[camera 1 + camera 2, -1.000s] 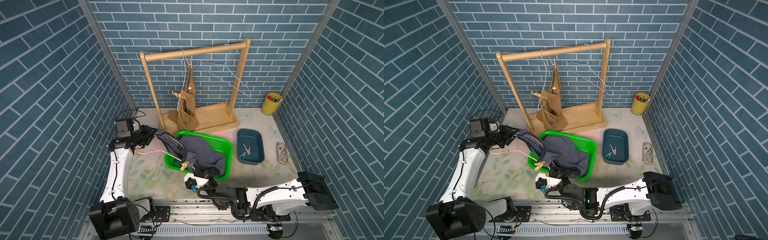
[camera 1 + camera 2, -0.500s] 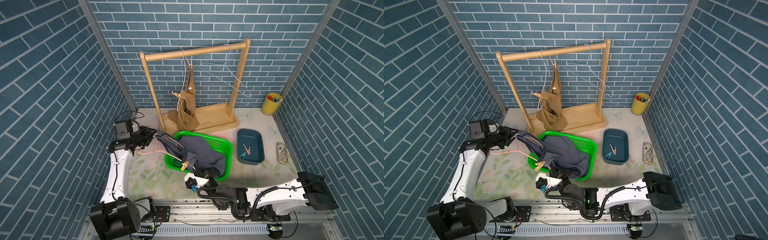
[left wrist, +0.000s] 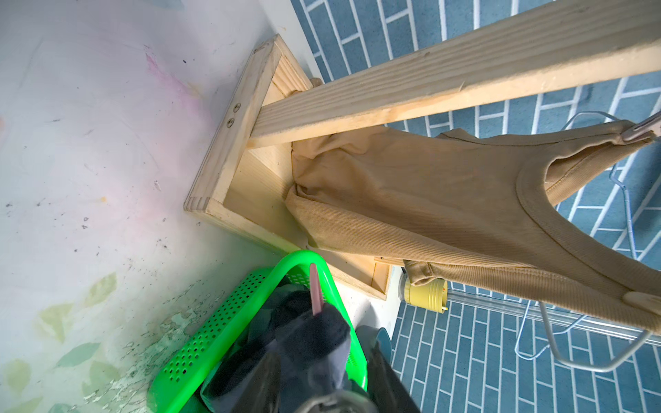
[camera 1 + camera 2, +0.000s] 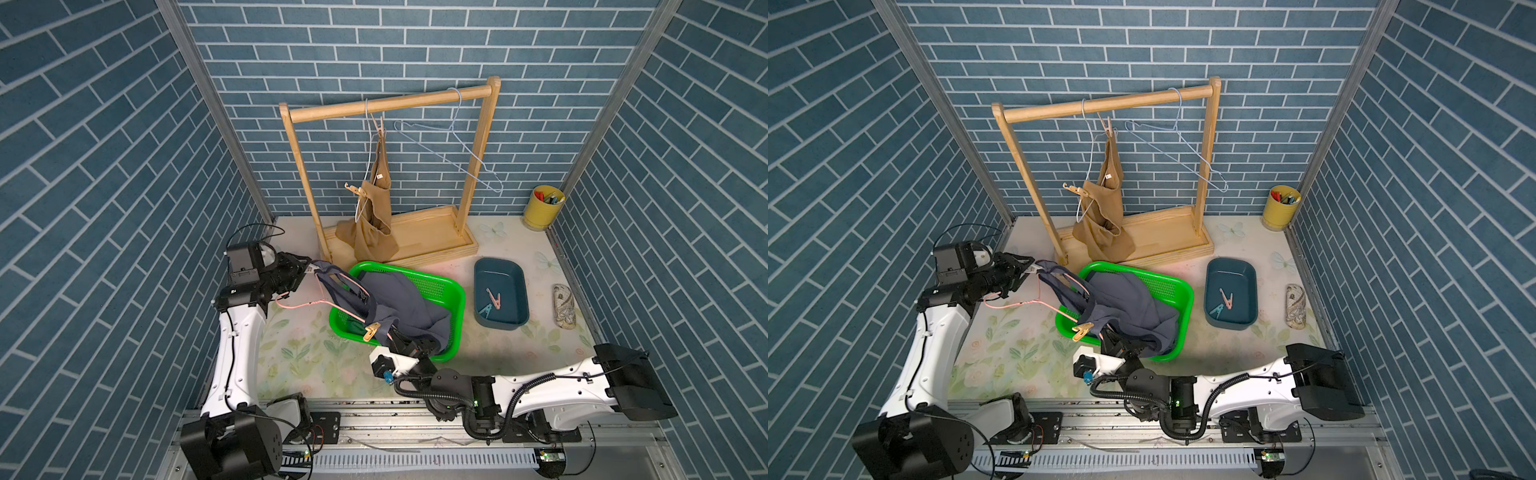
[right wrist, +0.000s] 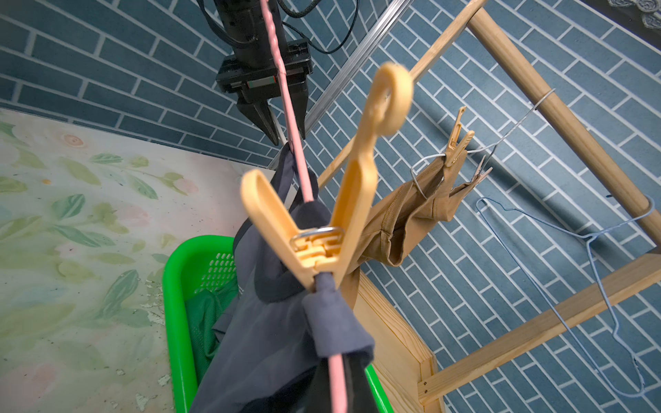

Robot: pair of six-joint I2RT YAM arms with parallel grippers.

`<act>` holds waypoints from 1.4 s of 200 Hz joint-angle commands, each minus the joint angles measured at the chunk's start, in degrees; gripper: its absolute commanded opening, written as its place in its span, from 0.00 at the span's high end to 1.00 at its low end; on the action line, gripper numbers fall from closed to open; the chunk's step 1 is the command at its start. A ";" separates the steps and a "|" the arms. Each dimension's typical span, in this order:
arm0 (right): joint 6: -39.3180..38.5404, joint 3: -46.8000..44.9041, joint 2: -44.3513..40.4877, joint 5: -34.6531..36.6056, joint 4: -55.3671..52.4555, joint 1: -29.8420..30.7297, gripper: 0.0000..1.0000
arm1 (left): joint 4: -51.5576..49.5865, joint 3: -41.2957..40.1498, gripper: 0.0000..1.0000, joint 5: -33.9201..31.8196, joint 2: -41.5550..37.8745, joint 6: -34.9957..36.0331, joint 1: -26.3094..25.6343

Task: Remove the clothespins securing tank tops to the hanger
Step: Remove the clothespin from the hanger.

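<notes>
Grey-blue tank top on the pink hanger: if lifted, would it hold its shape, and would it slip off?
Probably floppy: the grey-blue tank top sags off the pink hanger into the green basket in folds. Likely light, since thin wire carries it. It may not slide free: a tan clothespin pinches one strap to the wire.

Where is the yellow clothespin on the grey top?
In both top views the yellow clothespin is clipped over the grey top and the pink hanger, at the green basket's near left corner.
</notes>
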 commanded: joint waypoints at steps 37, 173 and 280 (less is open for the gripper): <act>1.91 -1.48 -2.37 1.06 4.33 0.21 1.00 | 1.74 -0.93 0.71 0.00 -0.48 -0.47 0.80; 34.67 -4.28 -19.10 -10.60 -24.79 -16.63 1.00 | 1.00 -1.34 0.76 -7.56 -7.24 7.25 0.56; 49.03 15.48 -17.43 -49.49 -54.13 -51.09 1.00 | 7.89 -8.22 0.76 -23.89 -12.87 1.37 -39.35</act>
